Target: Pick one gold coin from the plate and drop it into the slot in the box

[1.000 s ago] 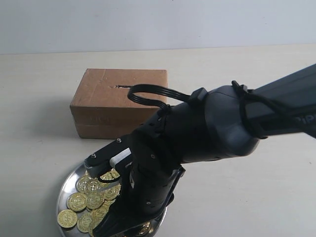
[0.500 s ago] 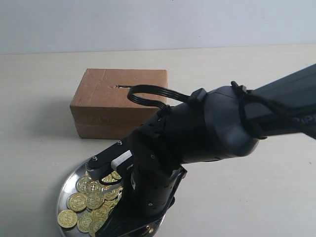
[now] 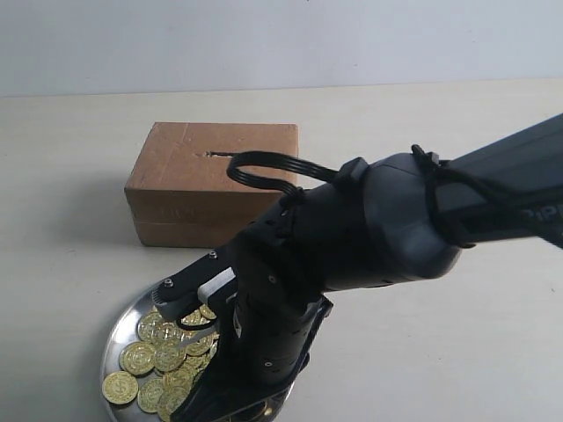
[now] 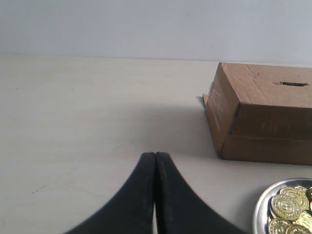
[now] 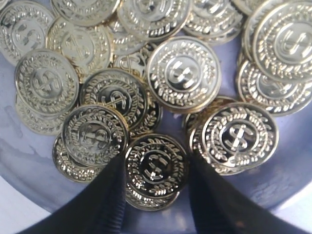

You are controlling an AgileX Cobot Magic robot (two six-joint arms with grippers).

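Tabletop (image 3: 70, 176) beige w/ pale wall (image 3: 264, 44) behind

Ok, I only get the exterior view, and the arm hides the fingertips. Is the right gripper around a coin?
Observer: Yes. In the right wrist view the right gripper is open, one finger each side of a coin lying on another.
Operator: And the left gripper? It's not in my view.
Observer: The left wrist view shows it shut, holding nothing.
Operator: The cable covers part of the slot here. Is it clear?
Observer: Yes, the left wrist view shows it whole in the top of the box, nothing in it.
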